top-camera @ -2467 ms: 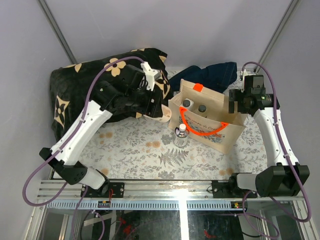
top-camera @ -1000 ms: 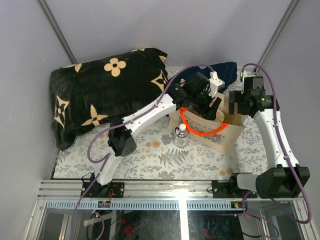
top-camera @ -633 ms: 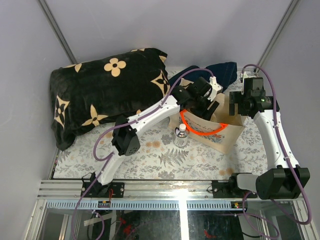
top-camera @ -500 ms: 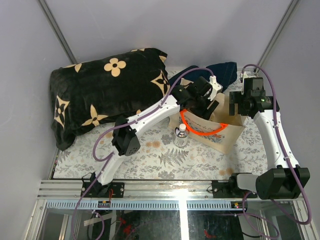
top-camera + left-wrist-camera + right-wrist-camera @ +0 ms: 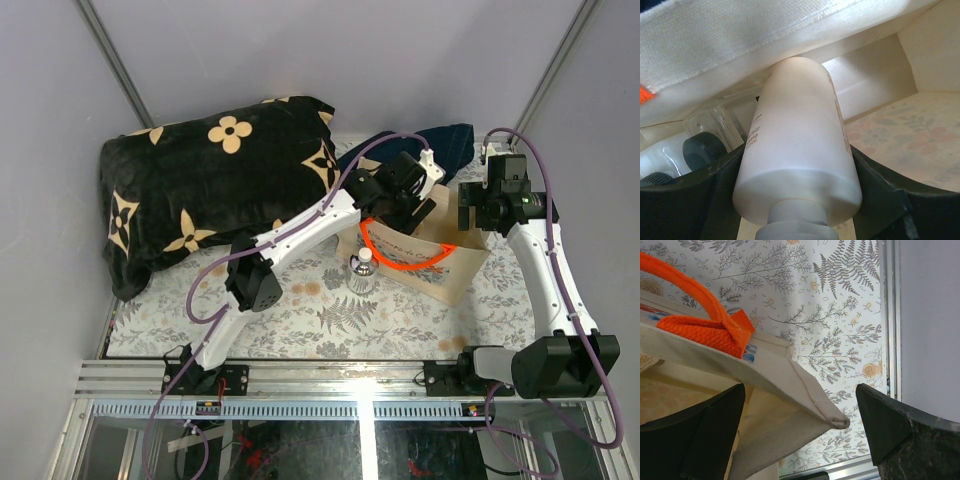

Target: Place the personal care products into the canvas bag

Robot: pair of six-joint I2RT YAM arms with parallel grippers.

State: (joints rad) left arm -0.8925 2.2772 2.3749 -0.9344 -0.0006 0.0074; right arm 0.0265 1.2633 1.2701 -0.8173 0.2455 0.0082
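White bottle (image 5: 797,145) clamped between left fingers (image 5: 890,205) (inside canvas bag (image 5: 715,40)).

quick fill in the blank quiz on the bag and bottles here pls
1. The ____ arm's fingers grip a white plastic bottle at the mouth of the beige canvas bag.
2. The bag's loop handles are ____.
3. The clear faceted bottle standing on the floral tablecloth outside the bag has a ____ cap.

Missing words: left; orange; white
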